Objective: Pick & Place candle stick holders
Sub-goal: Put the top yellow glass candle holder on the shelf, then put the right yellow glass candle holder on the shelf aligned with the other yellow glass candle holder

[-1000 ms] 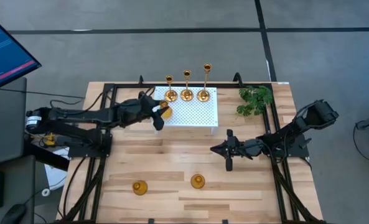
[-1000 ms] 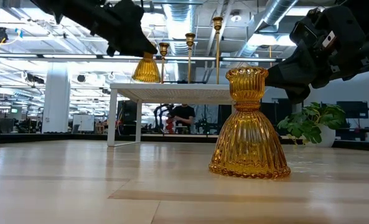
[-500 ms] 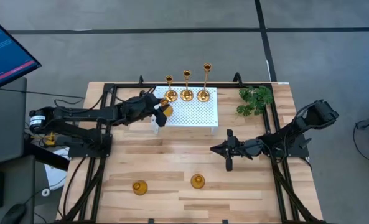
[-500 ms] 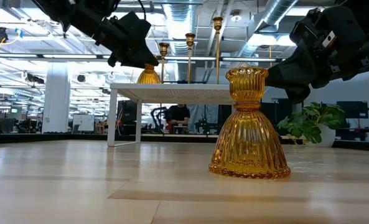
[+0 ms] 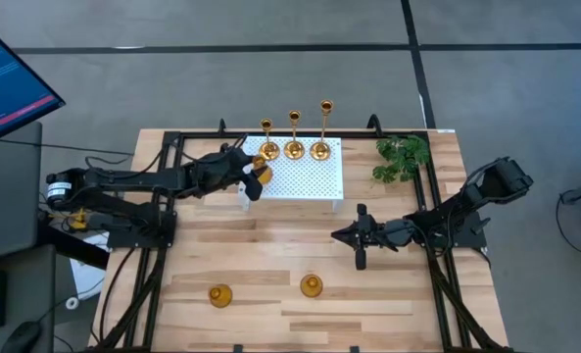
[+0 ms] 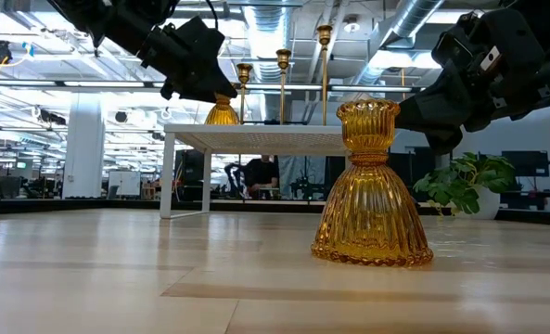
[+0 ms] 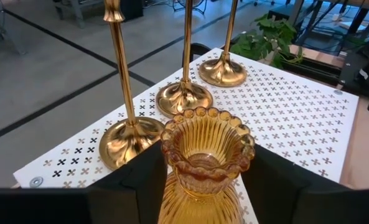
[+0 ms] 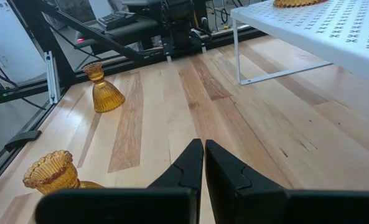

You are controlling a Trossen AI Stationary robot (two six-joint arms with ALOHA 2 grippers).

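My left gripper [image 5: 252, 176] is part open around a short amber-gold cone-shaped candle stick holder [image 7: 206, 155] at the left end of a white perforated stand [image 5: 310, 181]. Three tall thin-stemmed gold holders [image 5: 294, 147] stand on their round bases along the stand's far edge. Two more short holders [image 5: 219, 294] [image 5: 311, 285] stand on the wooden table near its front edge. The nearer one fills the low view [image 6: 372, 186]. My right gripper [image 5: 359, 242] is shut and empty over the table's right middle. It also shows in its own wrist view [image 8: 203, 163]. My left gripper has the short holder between its two loosened fingers [image 7: 145, 180], at the narrow neck [image 7: 200, 182] under the scalloped cup. The fingers come from the table's left, slanting down. The holder is upright, its base [image 6: 223, 117] at the stand's top; whether it rests there I cannot tell.
A green plant sprig [image 5: 402, 157] lies at the table's far right. Black frame rails [image 5: 163, 245] run along the table's left and right sides. Bare wood lies between the stand and the two front holders.
My left gripper has gone down and a little toward the table's right with the short holder. The holder has come down from above the stand to the level of its top and stays upright.
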